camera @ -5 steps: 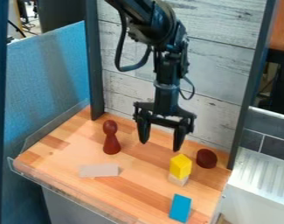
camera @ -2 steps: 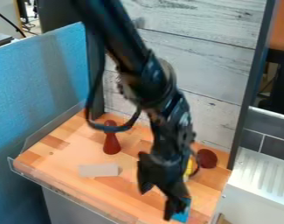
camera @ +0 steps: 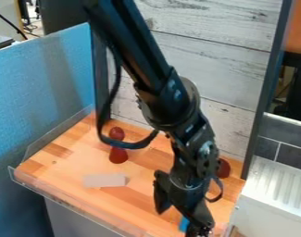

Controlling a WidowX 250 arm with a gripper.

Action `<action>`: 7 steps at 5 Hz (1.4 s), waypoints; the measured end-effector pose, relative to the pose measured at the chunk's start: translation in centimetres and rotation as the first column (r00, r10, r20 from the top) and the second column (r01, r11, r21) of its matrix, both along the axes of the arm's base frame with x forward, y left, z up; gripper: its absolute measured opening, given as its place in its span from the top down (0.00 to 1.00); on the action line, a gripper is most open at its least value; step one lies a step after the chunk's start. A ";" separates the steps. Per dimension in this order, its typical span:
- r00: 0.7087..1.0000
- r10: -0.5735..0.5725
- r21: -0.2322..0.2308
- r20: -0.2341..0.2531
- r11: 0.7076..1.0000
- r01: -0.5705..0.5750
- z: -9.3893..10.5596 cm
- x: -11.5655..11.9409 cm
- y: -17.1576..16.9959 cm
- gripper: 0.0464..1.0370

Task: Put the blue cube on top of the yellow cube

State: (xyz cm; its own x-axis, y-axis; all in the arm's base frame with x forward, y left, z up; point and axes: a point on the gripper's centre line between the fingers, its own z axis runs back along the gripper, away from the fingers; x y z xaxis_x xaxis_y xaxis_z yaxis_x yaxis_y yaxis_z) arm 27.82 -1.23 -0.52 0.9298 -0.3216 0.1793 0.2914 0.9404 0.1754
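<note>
The gripper hangs low over the front right part of the table, its two fingers spread apart. A small strip of the blue block shows between the fingers, close to the right one, which covers the rest of it. Whether that finger touches the block I cannot tell. The yellow cube is hidden behind the arm and gripper.
On the wooden table, a dark red peg-shaped piece stands behind a pale flat block. A dark red round object sits at the back right, partly behind the arm. A clear rim edges the table.
The arm has come down and forward from above the back of the table to the blue block, then shifted slightly right. It now covers the yellow cube and most of the blue block.
</note>
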 end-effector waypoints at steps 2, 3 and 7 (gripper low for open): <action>0.955 0.296 -0.027 0.028 0.955 -0.296 -0.7 3.5 0.8 0.04; 0.919 0.394 -0.034 0.005 0.919 -0.394 -1.7 4.7 0.8 0.03; 0.794 0.509 -0.120 -0.333 0.812 -0.571 -4.0 4.7 2.2 0.41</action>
State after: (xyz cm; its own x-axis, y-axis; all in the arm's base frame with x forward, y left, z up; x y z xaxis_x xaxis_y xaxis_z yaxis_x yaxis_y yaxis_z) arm 32.55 0.94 -4.56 0.9593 0.2631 -0.1030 -0.2688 0.9621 -0.0461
